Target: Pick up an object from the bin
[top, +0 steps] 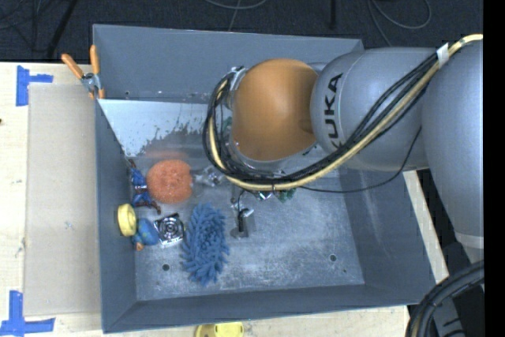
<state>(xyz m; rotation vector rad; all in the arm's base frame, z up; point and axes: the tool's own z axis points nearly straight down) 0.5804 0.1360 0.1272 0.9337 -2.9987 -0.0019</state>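
Just one orange ball, one duster.

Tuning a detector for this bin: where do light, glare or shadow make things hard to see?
In the camera view, a bright patch glares on the bin's back wall; the arm's shadow dims the floor around the end effector; the small silver thing beside the blue fringed piece glints; the orange ball is evenly lit.

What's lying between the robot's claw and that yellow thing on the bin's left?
From the gripper leftward in the camera view: a shaggy blue mop-like thing, then a small shiny silver thing, then a small blue toy beside the yellow thing.
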